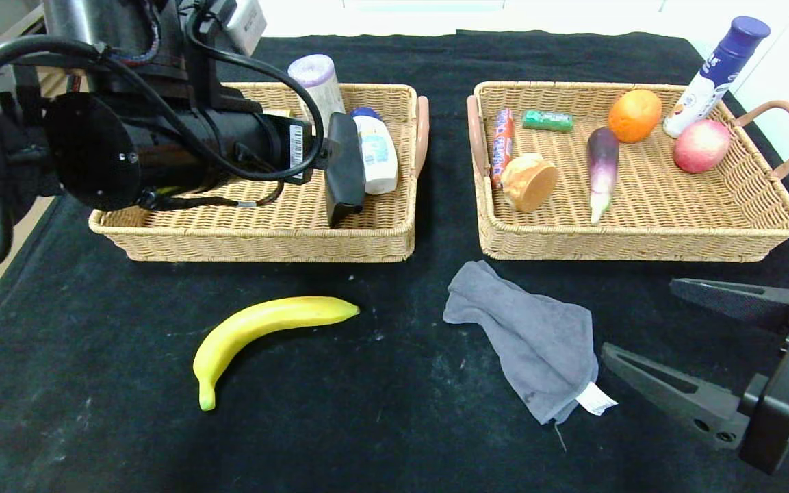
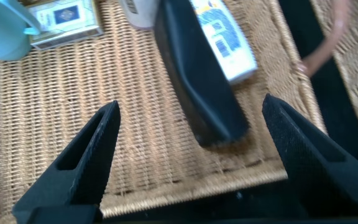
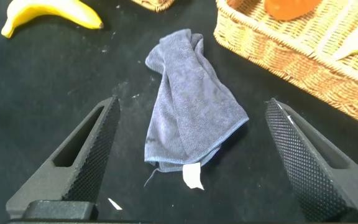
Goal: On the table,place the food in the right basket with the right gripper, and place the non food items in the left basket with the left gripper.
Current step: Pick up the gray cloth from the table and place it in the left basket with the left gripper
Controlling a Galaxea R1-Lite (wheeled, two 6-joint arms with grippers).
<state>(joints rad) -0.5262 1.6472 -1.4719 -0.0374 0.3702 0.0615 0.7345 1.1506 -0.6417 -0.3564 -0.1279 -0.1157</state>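
Black worktop (image 1: 380, 424) is seen; below the spread-open left gripper (image 2: 191, 162), a black case (image 2: 197, 74) and bottle (image 2: 225, 37) are held by the left basket (image 2: 166, 186); the right gripper (image 3: 191, 162) is likewise spread wide.

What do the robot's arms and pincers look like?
Both are black. The left arm is a fat round tube with looping black cables and a white barcode sticker. The right pincer has two long, pointed, wedge-shaped fingers with bumpy, dotted inner faces. The left pincer has the same shape.
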